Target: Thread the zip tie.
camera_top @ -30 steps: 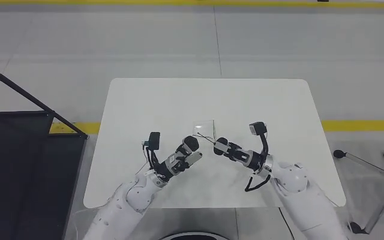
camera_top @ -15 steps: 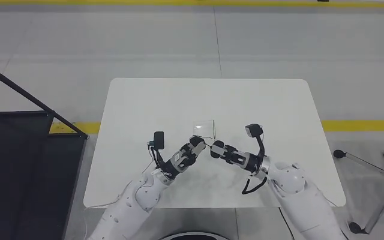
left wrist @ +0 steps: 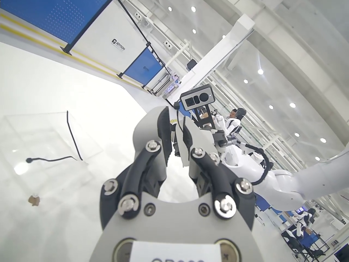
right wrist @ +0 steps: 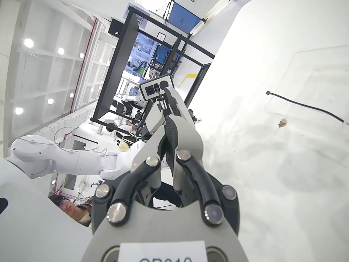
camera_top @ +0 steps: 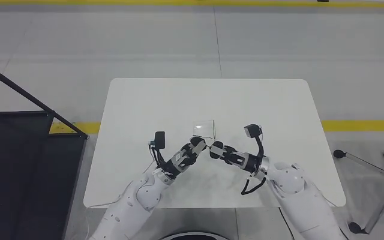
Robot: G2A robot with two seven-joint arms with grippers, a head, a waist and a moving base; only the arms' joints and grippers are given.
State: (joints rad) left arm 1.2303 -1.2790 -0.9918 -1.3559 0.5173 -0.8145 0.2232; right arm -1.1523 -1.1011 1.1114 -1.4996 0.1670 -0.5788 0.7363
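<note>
A thin black zip tie (left wrist: 51, 160) lies bent on a clear flat tray (camera_top: 203, 126), its small head at one end; it appears again as the zip tie (right wrist: 302, 105) in the right wrist view. My left gripper (camera_top: 197, 144) and right gripper (camera_top: 212, 147) meet almost tip to tip just in front of the tray, above the white table (camera_top: 270, 108). The left gripper (left wrist: 175, 133) has a narrow gap between its pads and I see nothing in it. The right gripper (right wrist: 165, 118) has its pads pressed together, and another thin black zip tie is held between them.
A small brown scrap (right wrist: 282, 122) lies on the table beside the tray. A black frame stand (camera_top: 27, 96) stands off the table's left side. Open tabletop stretches behind the tray and to both sides.
Both grippers have closed in on each other in front of the tray, the left going right and the right going left. They have hardly moved in the last half second.
</note>
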